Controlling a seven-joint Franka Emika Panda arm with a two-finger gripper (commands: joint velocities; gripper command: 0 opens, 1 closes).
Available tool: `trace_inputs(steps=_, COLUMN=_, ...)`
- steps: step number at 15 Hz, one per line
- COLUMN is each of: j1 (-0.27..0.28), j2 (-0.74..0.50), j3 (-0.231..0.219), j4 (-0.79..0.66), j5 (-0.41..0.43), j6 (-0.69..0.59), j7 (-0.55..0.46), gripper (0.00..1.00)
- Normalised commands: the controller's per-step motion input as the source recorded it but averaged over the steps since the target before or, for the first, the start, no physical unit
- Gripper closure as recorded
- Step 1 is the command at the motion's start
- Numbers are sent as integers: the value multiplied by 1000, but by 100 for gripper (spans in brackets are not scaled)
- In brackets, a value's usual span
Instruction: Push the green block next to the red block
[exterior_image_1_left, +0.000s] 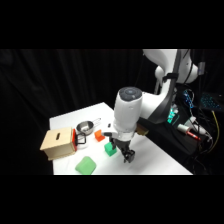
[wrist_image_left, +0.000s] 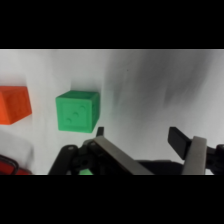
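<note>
Two fingers: the pincer (wrist_image_left: 142, 150) rises from the bottom edge of the wrist view with its fingers (wrist_image_left: 192, 152) set apart and nothing between them.
Pincer in the side view: low over the worktop (exterior_image_1_left: 160, 160), lower centre of the frame (exterior_image_1_left: 128, 157), just right of the green block.
Green block: in the wrist view it sits left of centre (wrist_image_left: 76, 111), just above the left finger; whether they touch cannot be told. In the side view it lies at lower centre (exterior_image_1_left: 109, 149).
Red block: at the left edge of the wrist view (wrist_image_left: 14, 104), beside the green block with a strip of bare worktop (wrist_image_left: 150, 85) between them. In the side view it is above and left of the green block (exterior_image_1_left: 98, 134).
Arm: the white arm (exterior_image_1_left: 127, 112) comes down from the upper right of the side view.
Metal bowl: left of centre in the side view (exterior_image_1_left: 85, 127), up and left of the red block.
Wooden box: at the left of the side view (exterior_image_1_left: 57, 143), with a red panel (exterior_image_1_left: 74, 139) on its right face.
Pale green piece: flat and rounded, at the lower left of the side view (exterior_image_1_left: 85, 165), near the front edge of the worktop.
</note>
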Motion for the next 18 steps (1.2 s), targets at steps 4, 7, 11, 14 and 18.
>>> trace_inputs(steps=4, j1=118, j2=256, j3=-103, j4=187, j5=162, j6=149, j7=-2, gripper=0)
trace_inputs(steps=7, j1=84, j2=156, j3=-123, j4=123, j5=161, j6=153, j7=-41, gripper=0)
trace_inputs(steps=11, j1=61, j2=58, j3=-172, j4=39, j5=105, j6=146, j7=-57, gripper=0)
trace_inputs(steps=14, j1=0, j2=-12, j3=-184, j4=-24, j5=59, j6=133, j7=-93, gripper=0)
trace_inputs(steps=18, j1=-52, j2=-29, j3=-158, j4=-44, j5=24, j6=119, j7=-121, gripper=0)
